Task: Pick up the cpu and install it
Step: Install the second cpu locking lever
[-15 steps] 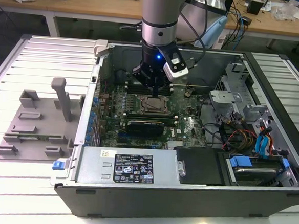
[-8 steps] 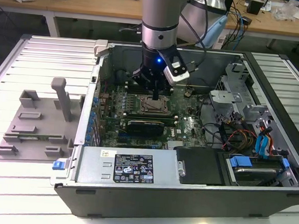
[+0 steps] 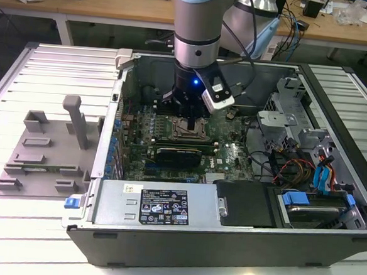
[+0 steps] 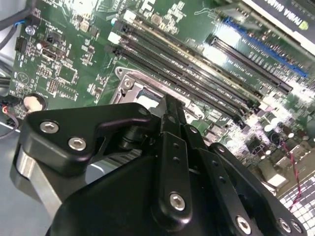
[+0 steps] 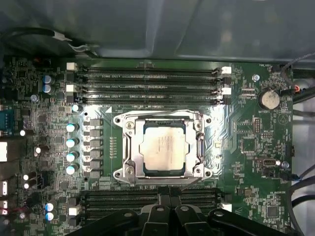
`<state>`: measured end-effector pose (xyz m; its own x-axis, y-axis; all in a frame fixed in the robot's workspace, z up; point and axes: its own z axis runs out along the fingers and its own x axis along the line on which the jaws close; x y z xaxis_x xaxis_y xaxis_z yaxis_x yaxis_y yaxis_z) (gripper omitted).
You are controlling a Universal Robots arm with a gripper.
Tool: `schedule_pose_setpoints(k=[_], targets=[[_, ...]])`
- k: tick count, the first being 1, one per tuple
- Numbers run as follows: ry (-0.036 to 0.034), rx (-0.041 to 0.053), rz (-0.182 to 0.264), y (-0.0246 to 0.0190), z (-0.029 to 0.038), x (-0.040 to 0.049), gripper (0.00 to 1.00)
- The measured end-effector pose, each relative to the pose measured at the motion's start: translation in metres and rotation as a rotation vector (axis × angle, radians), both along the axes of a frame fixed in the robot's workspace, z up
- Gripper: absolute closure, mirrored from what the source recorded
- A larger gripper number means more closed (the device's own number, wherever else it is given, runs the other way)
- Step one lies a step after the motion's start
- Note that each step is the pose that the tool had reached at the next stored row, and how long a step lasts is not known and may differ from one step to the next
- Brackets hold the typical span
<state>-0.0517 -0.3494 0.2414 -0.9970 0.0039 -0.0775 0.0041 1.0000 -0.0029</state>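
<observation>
We see the small flat square cpu with its shiny silver-grey metal top [image 5: 162, 150] lying inside the rectangular metal socket frame [image 5: 127, 147] on the green motherboard [image 5: 246, 147], in the first wrist view. It sits level and square in the frame, with rows of long black memory slots [image 5: 147, 81] on either side of the socket. By our judgement the chip is already seated in its place.

In the exterior view the black gripper [image 3: 186, 116] hangs on the pale arm directly above the socket, low inside the open grey computer case [image 3: 227, 229], which lies on the slatted metal table [image 3: 50, 65]. To the exterior view's left of the case stands the grey plastic fixture plate with upright posts [image 3: 44, 146].

In the second wrist view the black fingers [image 4: 170, 110] are drawn together to a narrow tip just over the socket's edge, and we see nothing between them; they hold nothing.

We judge the chip to be light, stiff and fragile, with a slick metal top. It is best taken by two opposite edges of its thin rim, kept level, never pressed or dragged across the socket contacts beneath.
</observation>
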Motion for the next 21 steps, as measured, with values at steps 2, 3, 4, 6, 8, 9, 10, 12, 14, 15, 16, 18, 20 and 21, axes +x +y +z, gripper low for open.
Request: schedule_pose_setpoints(k=[2,3,4,6,8,9,10,12,14,15,16,18,20,21], targets=[[0.0,0.0,0.0,-0.0044,0.0,0.0,0.89],[0.0,0.0,0.0,-0.0055,0.0,0.0,0.89],[0.0,0.0,0.0,-0.0069,0.0,0.0,0.89],[-0.0001,0.0001,0.0,-0.0081,-0.0003,-0.0003,0.89],[-0.0001,0.0,0.0,-0.0081,-0.001,-0.0039,0.89],[0.0001,-0.0002,0.0,-0.0082,-0.0012,-0.0047,0.89],[0.0067,-0.0002,0.0,-0.0081,-0.0027,-0.0047,0.89],[0.0243,-0.0003,0.0,-0.0081,-0.0044,-0.0048,0.89],[0.0261,-0.0002,0.002,-0.0081,-0.0055,-0.0047,0.89],[0.0266,-0.0003,0.006,-0.0081,-0.0058,-0.0047,0.89],[0.027,-0.0004,0.011,-0.0081,-0.0062,-0.0047,0.89],[0.0271,-0.0009,0.044,-0.0082,-0.007,-0.0054,0.89],[0.0282,-0.0012,0.069,-0.0091,-0.0082,-0.0055,0.89],[0.0283,-0.0013,0.069,-0.0101,-0.0083,-0.0056,0.89]])
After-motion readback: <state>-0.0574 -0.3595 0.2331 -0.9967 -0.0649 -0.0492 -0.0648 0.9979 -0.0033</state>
